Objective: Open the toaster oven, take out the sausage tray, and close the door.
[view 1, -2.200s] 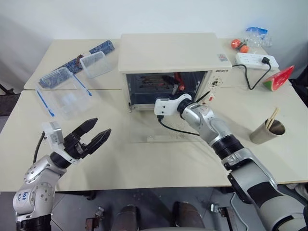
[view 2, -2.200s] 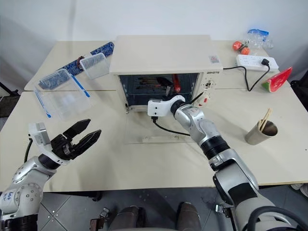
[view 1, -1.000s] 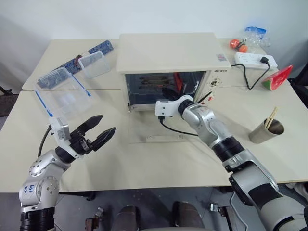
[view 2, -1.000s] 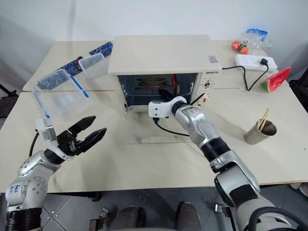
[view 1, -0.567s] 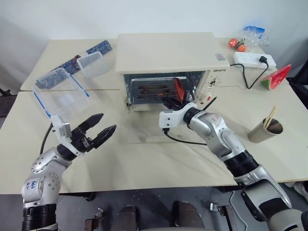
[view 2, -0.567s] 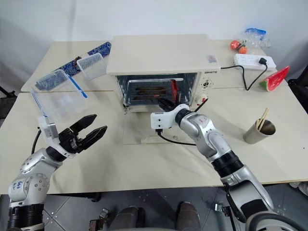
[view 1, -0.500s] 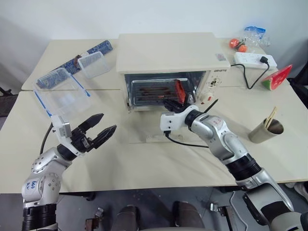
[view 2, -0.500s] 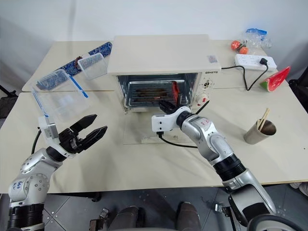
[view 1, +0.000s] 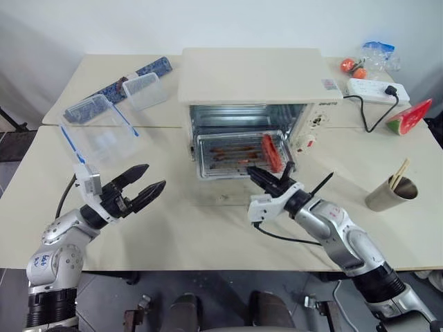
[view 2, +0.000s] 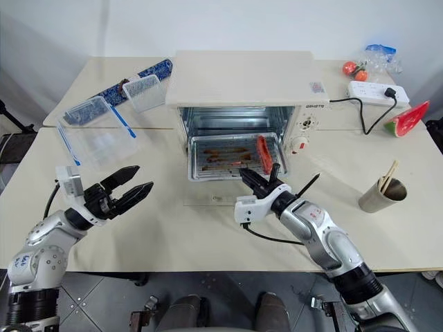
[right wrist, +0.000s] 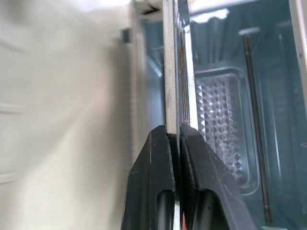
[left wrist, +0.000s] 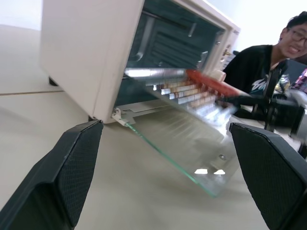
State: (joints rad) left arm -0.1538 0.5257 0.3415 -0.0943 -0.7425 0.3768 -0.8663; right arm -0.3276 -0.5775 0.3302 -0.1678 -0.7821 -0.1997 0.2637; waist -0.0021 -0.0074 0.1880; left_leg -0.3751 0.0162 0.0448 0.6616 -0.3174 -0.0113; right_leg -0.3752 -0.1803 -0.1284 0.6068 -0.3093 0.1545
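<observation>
Now: right gripper (view 2: 250, 178) level, clamping sausage tray (view 2: 228, 156) rim; left gripper (view 2: 131, 188) agape

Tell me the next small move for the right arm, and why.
Probably keep drawing the tray straight out toward the robot. The right gripper is shut on the tray's front rim, and the tray is only partly out of the oven, above the lowered door. The sausage lies loose near the tray's right end, so holding it level seems wise. The left gripper waits open.
</observation>
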